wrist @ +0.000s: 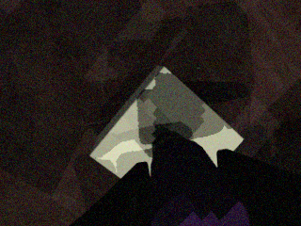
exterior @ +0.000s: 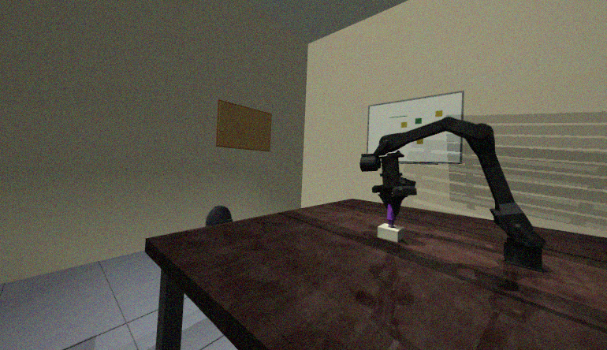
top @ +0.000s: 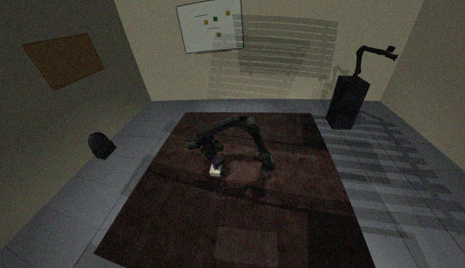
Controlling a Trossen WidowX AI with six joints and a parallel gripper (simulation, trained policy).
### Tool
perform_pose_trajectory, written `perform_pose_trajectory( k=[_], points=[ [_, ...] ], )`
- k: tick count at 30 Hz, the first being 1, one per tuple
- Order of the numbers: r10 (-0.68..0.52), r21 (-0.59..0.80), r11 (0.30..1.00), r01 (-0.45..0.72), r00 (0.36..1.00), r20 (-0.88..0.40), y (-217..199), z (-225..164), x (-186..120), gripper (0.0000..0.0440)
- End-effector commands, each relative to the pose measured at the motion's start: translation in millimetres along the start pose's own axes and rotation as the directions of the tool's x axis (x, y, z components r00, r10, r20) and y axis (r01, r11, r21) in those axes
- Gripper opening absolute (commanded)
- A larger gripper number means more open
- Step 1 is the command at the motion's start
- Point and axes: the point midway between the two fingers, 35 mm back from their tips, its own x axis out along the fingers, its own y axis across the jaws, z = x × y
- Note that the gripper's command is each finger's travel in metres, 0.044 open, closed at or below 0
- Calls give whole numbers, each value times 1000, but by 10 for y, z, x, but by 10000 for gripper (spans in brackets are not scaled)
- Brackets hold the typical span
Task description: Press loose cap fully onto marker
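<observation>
Exterior view: gripper point(top: 218, 163) point(exterior: 392, 207) pinching purple cap point(exterior: 389, 212) upright at twelve o'clock over block point(top: 215, 174) point(exterior: 389, 232) point(wrist: 127, 155). Apparently lined up or seated on marker; click unconfirmed. Pressing perhaps, releasing and retreating certainly left.

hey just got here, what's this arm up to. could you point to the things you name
The black robot arm's gripper point(top: 217, 163) point(exterior: 391, 214) is shut on a purple plastic-looking cap point(exterior: 389, 211), lined up over the small white holder block point(top: 215, 172) point(exterior: 389, 232) point(wrist: 127, 157) on the dark reddish table point(top: 192, 216) point(exterior: 286, 283). The cap appears to be on the marker, but whether it's fully pressed down, I can't tell.
</observation>
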Motion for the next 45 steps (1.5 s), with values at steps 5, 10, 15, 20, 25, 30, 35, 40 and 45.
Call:
perform_pose_trajectory(
  k=[5,10,15,20,25,30,35,40,45],
  points=[
    [-37,-35,999,38,999,19,-34,-3,247,51],
    [-36,-56,998,37,999,21,-28,-11,325,56],
    [-43,-62,997,45,999,33,-43,11,372,116],
    [-52,-63,997,55,998,40,-61,31,384,146],
    [-64,-66,996,67,997,45,-92,59,383,192],
    [-82,-72,994,85,995,51,-144,107,376,259],
    [-79,-78,994,82,996,39,-161,124,353,372],
    [-54,-84,995,55,998,10,-157,111,286,440],
    [-20,-84,996,18,999,-30,-135,81,118,440]
  ],
)
